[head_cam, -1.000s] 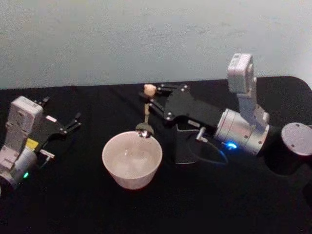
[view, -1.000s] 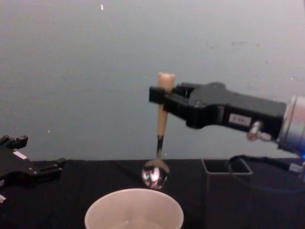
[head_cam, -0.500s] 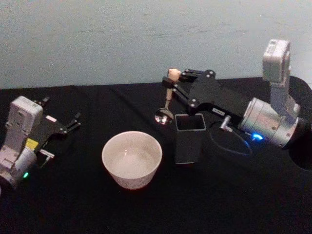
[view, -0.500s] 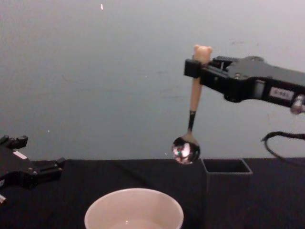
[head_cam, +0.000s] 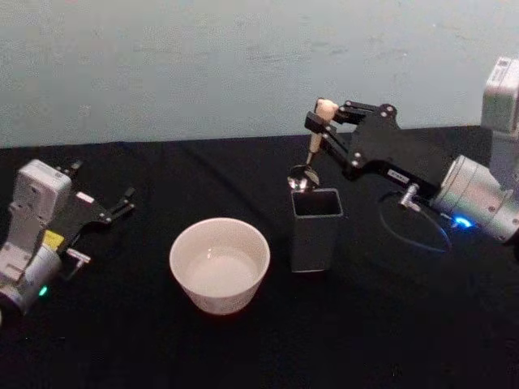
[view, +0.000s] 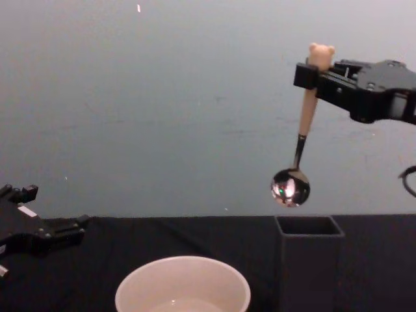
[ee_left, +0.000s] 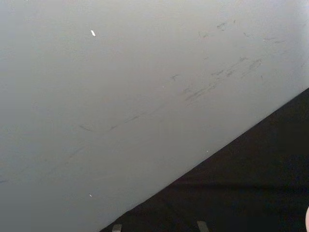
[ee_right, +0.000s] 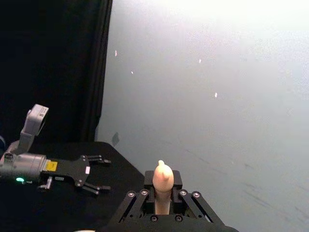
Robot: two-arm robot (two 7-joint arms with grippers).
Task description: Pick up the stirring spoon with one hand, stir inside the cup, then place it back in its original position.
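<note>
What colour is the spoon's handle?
Beige, with a small bear head on top; the stirring spoon shows best in the chest view.

The head view looks forward and down from above onto the black table [head_cam: 122,340], taking in the cup [head_cam: 219,263], the dark grey holder [head_cam: 315,235] and both arms against the pale wall [head_cam: 203,65]. The chest view sits lower and nearer, looking level across the same cup and holder and seeing the stirring spoon [view: 305,120] side-on. The left wrist view faces wall and a strip of table. The right wrist view looks along the right gripper [ee_right: 163,192] toward the distant left gripper [ee_right: 103,175].
</note>
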